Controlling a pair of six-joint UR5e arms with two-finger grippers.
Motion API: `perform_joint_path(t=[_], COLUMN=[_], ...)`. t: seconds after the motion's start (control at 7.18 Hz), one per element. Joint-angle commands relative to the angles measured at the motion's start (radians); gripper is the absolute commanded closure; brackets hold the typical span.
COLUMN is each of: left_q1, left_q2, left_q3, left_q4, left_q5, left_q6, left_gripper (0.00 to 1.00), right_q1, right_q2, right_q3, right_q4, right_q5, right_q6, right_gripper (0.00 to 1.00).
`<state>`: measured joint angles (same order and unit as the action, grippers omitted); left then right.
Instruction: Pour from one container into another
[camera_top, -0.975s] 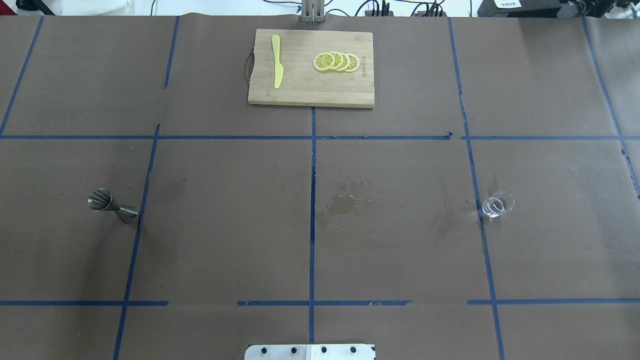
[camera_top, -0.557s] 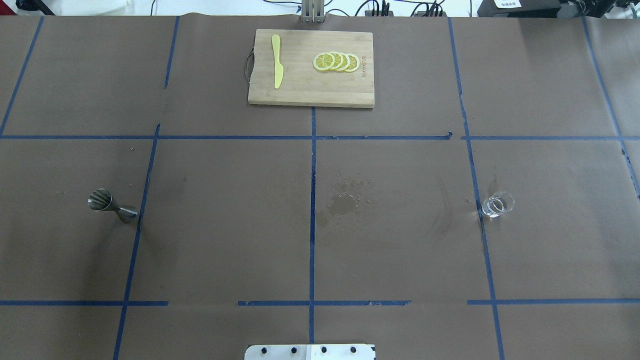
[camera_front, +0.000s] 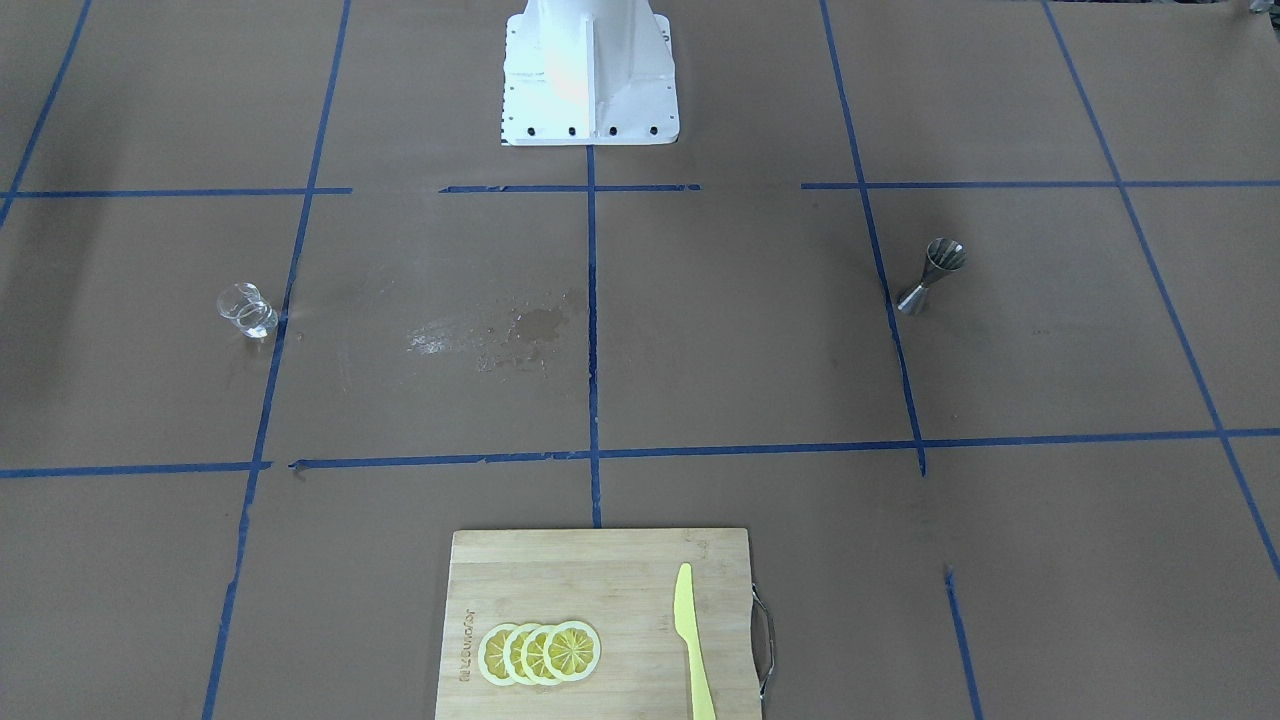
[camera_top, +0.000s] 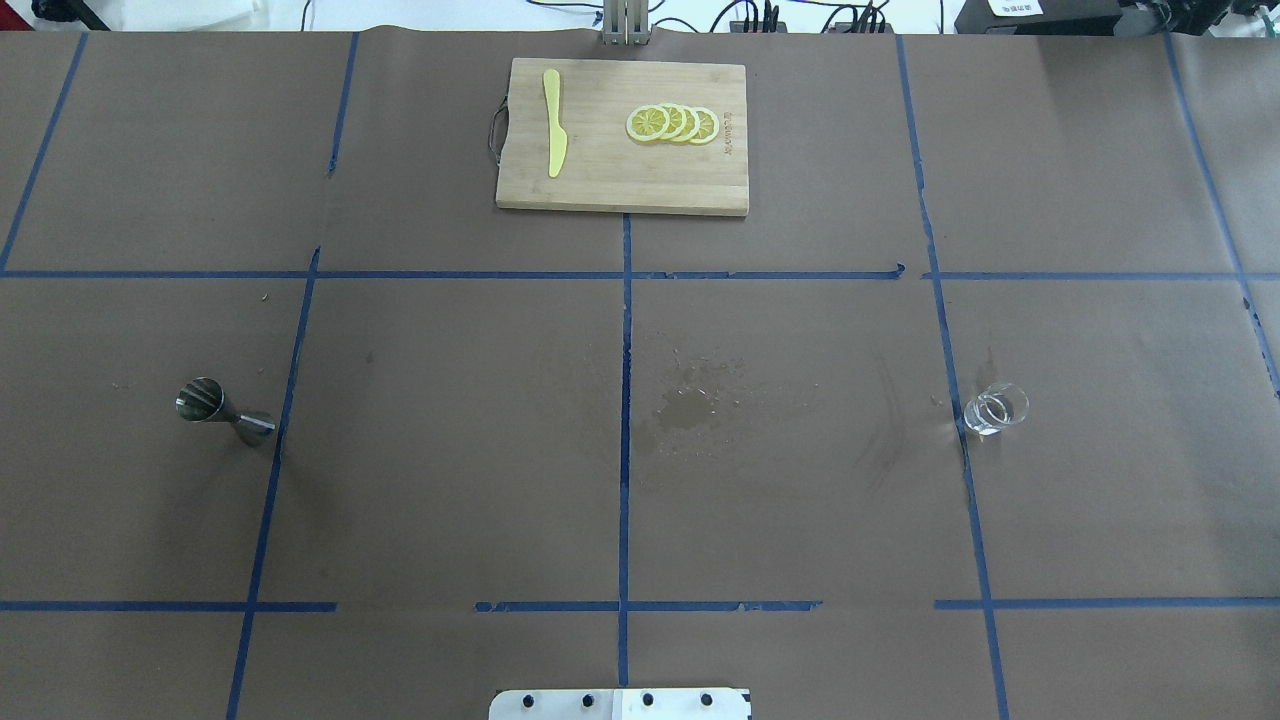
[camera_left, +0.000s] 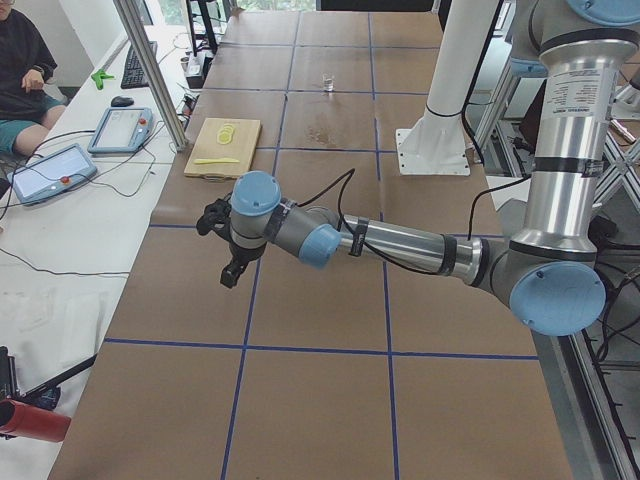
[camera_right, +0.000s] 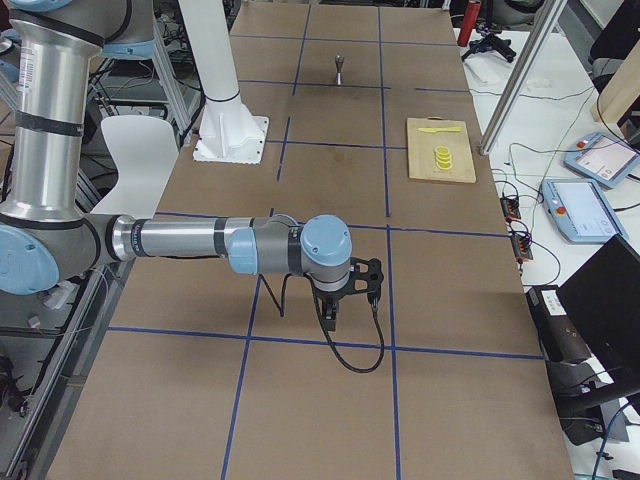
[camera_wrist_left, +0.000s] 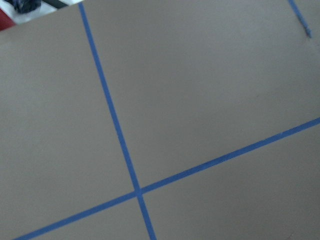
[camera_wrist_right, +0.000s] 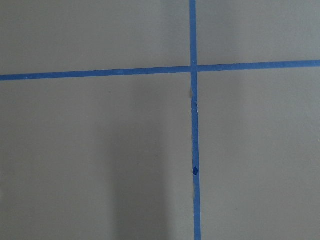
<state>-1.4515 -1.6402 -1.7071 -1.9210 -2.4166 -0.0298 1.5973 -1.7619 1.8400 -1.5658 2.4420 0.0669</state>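
Standing apart, the measuring cup (camera_top: 225, 412) toward the left edge of the tabletop (camera_top: 450, 480) and the glass (camera_top: 995, 408) toward its right likely suit one arm each; the left end effector (camera_left: 230, 272) and right end effector (camera_right: 333, 312) are wide open

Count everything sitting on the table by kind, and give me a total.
Silvery metal hourglass-shaped jigger: 1
Small clear glass cup: 1
Rectangular wooden cutting board: 1
Yellow plastic knife: 1
Round yellow lemon slices: 4
Total: 8
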Motion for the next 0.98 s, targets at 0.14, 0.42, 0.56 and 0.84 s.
perform_joint_path(t=[0.14,0.42,0.56,0.84], left_q1=[0.068,0.193,0.344,0.636], left_q2=[-0.079,-0.057,0.026,0.140], left_q3=[-0.012,-0.226,-0.384,-0.582], left_q4=[-0.010,-0.015,-0.015,-0.013], left_q5=[-0.075,0.052,0.217,0.521], left_q6=[-0.071,-0.520,-0.709,-1.096], left_gripper=[0.00,0.00,0.00,0.00], right_q1=[0.000,0.000,0.000,-0.002], right_q2=[0.032,0.032,0.029,0.022], right_q3=[0.013,0.013,0.013,0.008], right_q4=[-0.005,-0.005,-0.005,-0.006], right_q5=[0.006,0.008,0.009,0.009], right_q6=[-0.006,-0.001,0.001,0.029], right_gripper=[0.00,0.00,0.00,0.00])
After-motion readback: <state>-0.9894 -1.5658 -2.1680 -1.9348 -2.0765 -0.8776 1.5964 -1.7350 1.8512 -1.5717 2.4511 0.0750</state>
